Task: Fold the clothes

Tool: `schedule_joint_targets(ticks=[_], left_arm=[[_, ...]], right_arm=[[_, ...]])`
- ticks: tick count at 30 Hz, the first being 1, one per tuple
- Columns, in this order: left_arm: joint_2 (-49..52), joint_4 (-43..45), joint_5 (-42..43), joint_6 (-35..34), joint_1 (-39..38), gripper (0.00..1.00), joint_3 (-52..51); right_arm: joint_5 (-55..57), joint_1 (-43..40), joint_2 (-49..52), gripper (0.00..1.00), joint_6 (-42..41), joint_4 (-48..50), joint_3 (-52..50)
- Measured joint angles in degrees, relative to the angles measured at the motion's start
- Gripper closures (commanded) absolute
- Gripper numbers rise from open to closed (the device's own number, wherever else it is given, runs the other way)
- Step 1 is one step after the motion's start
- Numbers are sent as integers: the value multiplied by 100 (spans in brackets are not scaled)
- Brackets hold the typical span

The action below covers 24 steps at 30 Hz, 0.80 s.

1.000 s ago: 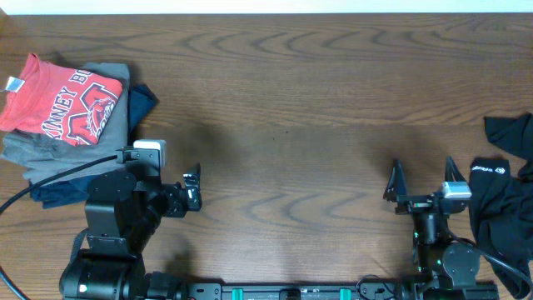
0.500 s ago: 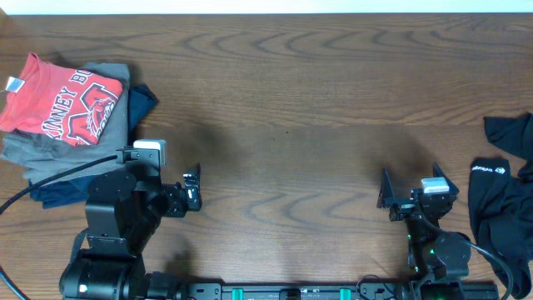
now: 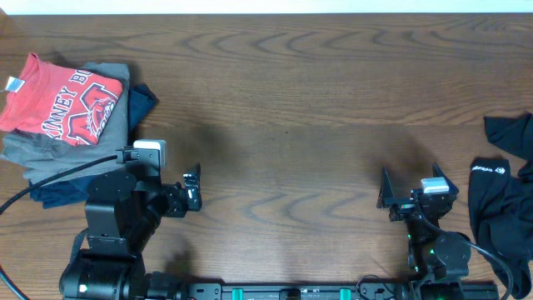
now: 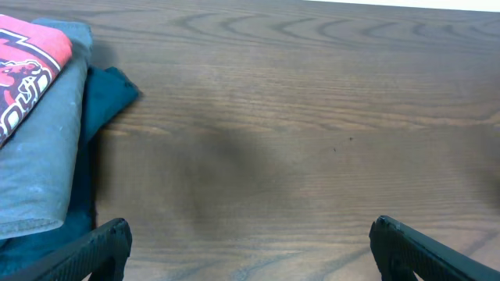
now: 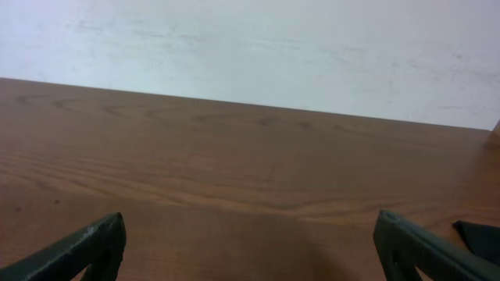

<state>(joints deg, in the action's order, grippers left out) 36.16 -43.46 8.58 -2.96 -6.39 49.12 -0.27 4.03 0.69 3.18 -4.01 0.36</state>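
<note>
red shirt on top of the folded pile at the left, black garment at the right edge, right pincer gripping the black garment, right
Not the grip. The overhead view shows the right pincer open and empty, apart from the black garment. The rest holds: red shirt on top of the folded pile at the left, black garment at the right edge.

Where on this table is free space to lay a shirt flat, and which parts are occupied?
The widest bare patch is the middle of the table, bordered by the stack of folded clothes on the left and the black garment on the right. The strip between the open left gripper and the open right gripper is also bare. Both side edges are crowded.
</note>
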Motion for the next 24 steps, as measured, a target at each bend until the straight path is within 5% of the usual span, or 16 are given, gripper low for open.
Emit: schedule_joint_targets(ticks=[17, 24], left_arm=[[-20, -15, -2, 0, 0, 2, 2], [-756, -122, -72, 24, 63, 2, -525]], right_arm=[[-2, 0, 0, 1, -2, 0, 0], [-4, 0, 0, 1, 0, 4, 0]])
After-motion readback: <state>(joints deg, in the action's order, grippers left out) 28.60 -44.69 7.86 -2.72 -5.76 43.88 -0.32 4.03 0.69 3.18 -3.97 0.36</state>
